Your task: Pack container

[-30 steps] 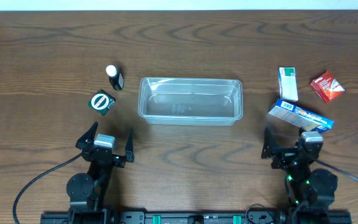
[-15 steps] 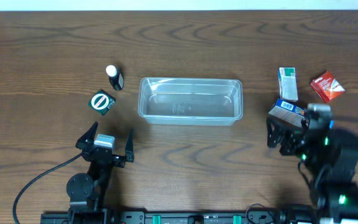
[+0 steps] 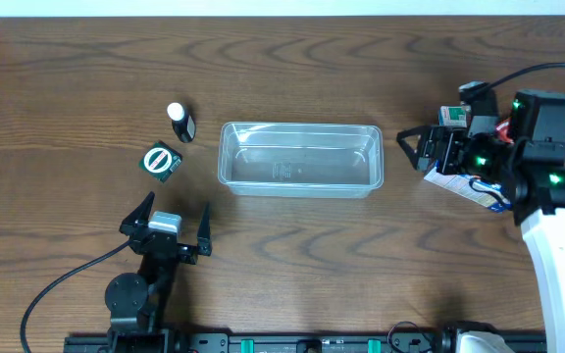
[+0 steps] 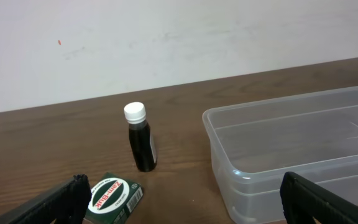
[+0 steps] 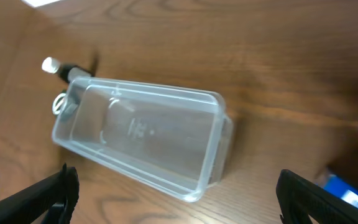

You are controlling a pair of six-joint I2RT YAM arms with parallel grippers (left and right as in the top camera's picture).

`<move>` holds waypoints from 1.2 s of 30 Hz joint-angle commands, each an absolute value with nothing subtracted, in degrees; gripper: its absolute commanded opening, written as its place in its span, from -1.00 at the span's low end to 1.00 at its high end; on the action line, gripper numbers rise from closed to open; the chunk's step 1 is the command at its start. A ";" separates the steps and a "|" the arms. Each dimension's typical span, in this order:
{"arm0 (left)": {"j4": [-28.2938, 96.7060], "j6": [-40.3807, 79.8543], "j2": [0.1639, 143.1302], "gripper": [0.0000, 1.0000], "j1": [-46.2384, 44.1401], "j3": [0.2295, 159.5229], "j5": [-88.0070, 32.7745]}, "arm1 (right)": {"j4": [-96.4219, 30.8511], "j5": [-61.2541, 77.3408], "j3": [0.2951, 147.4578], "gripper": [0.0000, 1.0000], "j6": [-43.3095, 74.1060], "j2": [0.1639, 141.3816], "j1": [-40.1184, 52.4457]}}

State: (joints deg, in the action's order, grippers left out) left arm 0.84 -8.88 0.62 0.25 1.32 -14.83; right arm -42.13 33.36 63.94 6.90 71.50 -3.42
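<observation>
Swung forward from the near edge, the right gripper [image 3: 415,150] hangs jaws apart and empty, just right of the container [image 3: 300,126]. That tub sits mid-table, mouth up, long axis running left to right. The left gripper [image 3: 178,204] gapes empty too.

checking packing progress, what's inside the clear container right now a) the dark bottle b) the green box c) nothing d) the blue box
C: in the overhead view the container shows only bare clear plastic inside, while the dark bottle and the green box sit outside it, off its left end.
</observation>
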 commanded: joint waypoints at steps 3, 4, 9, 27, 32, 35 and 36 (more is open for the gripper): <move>2.68 -9.19 0.23 0.96 0.08 0.23 -15.44 | -38.26 40.32 64.84 0.99 9.13 71.46 -3.25; 2.68 -9.19 0.23 0.96 0.08 0.23 -15.44 | -36.91 42.00 64.84 0.99 9.45 71.46 -3.44; 2.68 -9.19 0.23 0.96 0.08 0.23 -15.44 | -31.92 42.30 64.84 0.99 14.76 71.48 -4.75; 2.68 -9.19 0.23 0.96 0.08 0.23 -15.44 | -71.11 -10.04 75.20 0.99 34.28 71.31 -6.33; 2.68 -9.19 0.23 0.96 0.08 0.23 -15.44 | -82.15 -15.27 76.29 0.99 61.12 71.61 -6.37; 2.68 -9.19 0.23 0.96 0.08 0.23 -15.44 | -83.66 -15.16 76.29 0.98 64.23 72.03 -6.33; 2.68 -9.19 0.23 0.96 0.08 0.23 -15.44 | -82.74 -15.16 76.29 0.99 64.25 72.01 -6.31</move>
State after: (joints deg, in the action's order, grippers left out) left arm 0.84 -8.88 0.62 0.25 1.32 -14.83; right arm -83.37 -11.55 75.75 55.09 71.64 -5.98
